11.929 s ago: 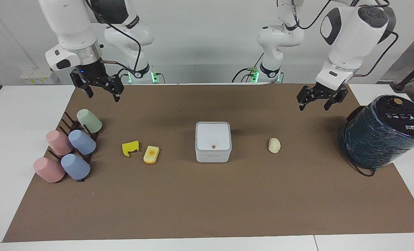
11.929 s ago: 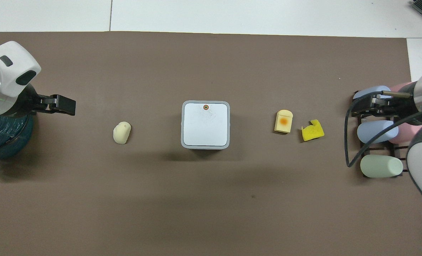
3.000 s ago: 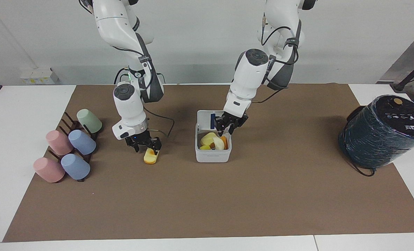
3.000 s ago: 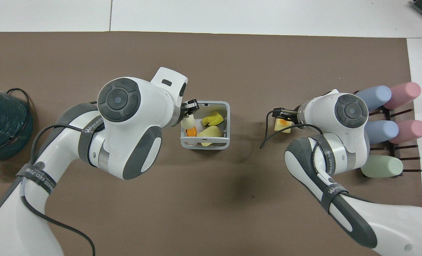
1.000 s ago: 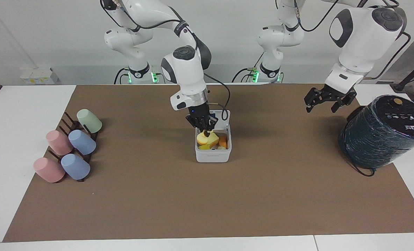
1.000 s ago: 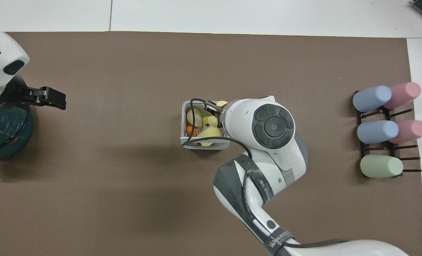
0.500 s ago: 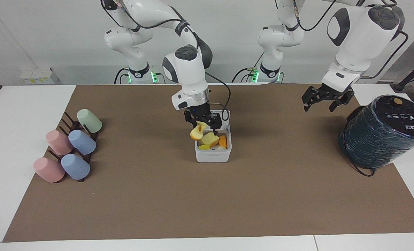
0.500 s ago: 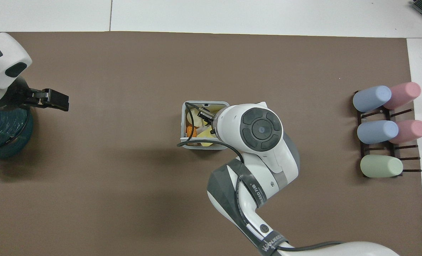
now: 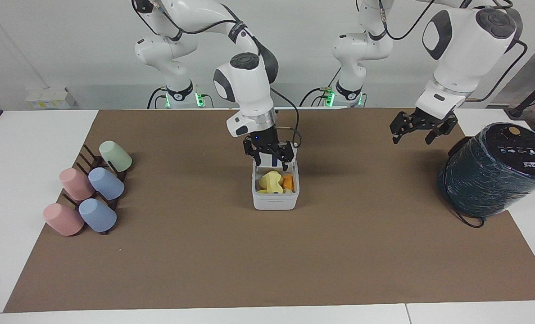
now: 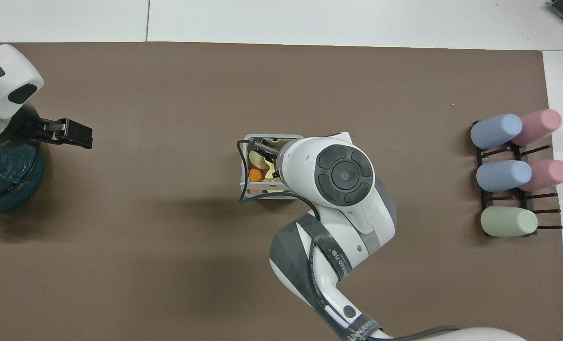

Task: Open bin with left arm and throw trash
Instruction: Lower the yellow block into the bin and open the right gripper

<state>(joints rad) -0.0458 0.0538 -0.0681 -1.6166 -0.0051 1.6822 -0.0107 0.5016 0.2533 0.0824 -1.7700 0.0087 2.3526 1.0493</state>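
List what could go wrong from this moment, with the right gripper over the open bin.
The right gripper hangs open just above the bin, whose lid stands up behind its fingers; a careless pull-away could catch the lid or drag the light bin.

The trash is heaped close to the rim, so the lid may not shut fully or a piece may spill.

The left gripper waits over the mat beside the dark wrapped cylinder; a hasty swing could clip it.

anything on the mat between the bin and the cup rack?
Nothing: between the bin and the cup rack lies only bare brown mat, shown in the facing view.
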